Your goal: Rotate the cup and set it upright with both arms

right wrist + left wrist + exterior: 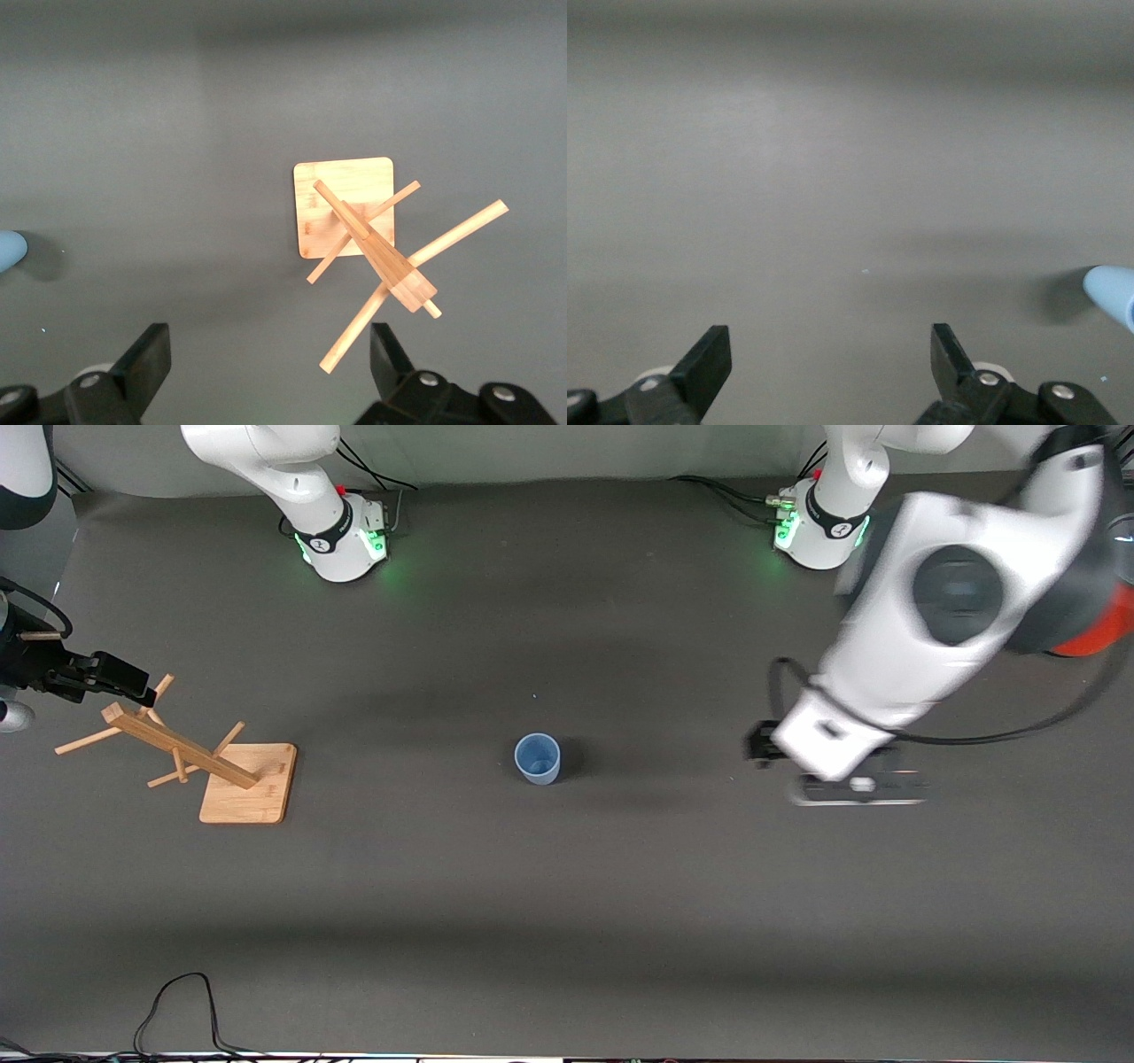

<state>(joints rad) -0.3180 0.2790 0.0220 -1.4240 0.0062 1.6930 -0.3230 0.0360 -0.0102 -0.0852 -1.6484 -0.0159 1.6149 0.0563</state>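
The cup sits near the middle of the bench, a pale-blue tumbler, and from the high camera we look at a round end of it with a short stretch of wall below, so it reads as standing on end. Whether that is the open mouth or the flat base, I cannot tell from here. Nothing is touching it.

At three o'clock from the cup, the left gripper hangs high over the bench, blurred by motion, well apart from the cup. Its wrist view shows the fingers spread wide with bare bench between them, and the cup's edge just peeking in at the side of that picture.

Over at nine o'clock, the right gripper is over the wooden peg stand. Its fingers are wide apart too, holding nothing, and it looks to be waiting. Its wrist view catches the stand's square base and crossed pegs, plus a sliver of blue cup.

My call: this is the left gripper moving away from the cup, empty. Next, the left gripper would move farther off to the right, leaving the cup standing. If the cup is mouth-down, a handover to the right gripper would be needed to turn it over.
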